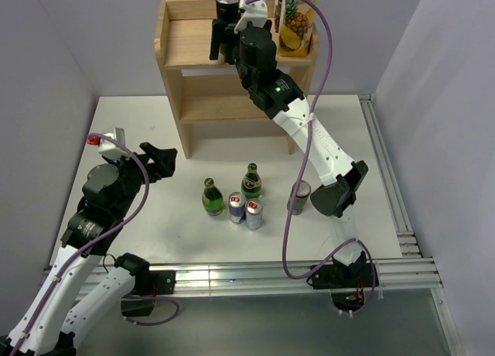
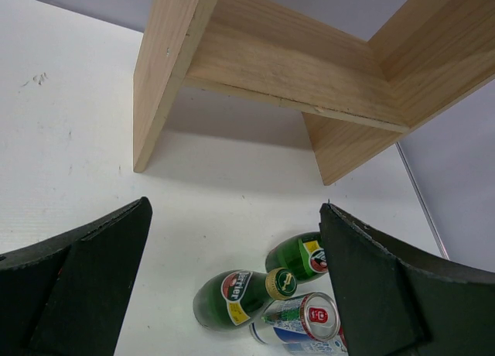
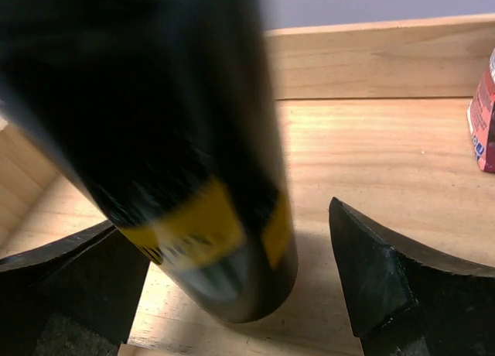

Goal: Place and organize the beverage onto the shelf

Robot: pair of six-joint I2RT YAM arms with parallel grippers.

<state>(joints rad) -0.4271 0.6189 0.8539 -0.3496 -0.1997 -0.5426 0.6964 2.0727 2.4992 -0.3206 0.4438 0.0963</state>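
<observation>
One of six drinks up on the shelf (image 1: 186,42) so far: a black can (image 3: 178,139) with yellow marks, on the top board, left of a juice carton (image 1: 298,19) and well apart from it. Sits between the fingers of the right pincer (image 3: 232,220), long axis roughly upright; leans in the wrist view, likely only from the camera angle. Pincer spread wide, with a clear gap on the right side and the left finger just beside the can wall; cannot tell whether touching there. Gripping nothing, by the look of it.

Next, probably: close the right pincer on the can, then open it again. Open room behind the wrist. Raised rim beyond the can, side panel to the left, carton to the right, so no sideways sweep.

Five more down on the table (image 1: 139,116), all upright, bunched near the middle: left green bottle (image 1: 213,196), right green bottle (image 1: 251,181), left slim can (image 1: 237,207), right slim can (image 1: 254,214), and a second black can (image 1: 301,197) just beside the right arm's lower links. Left pincer (image 2: 233,209) wide open and empty, hovering left of the bunch, facing the bottles and nearer to them than the right one.
</observation>
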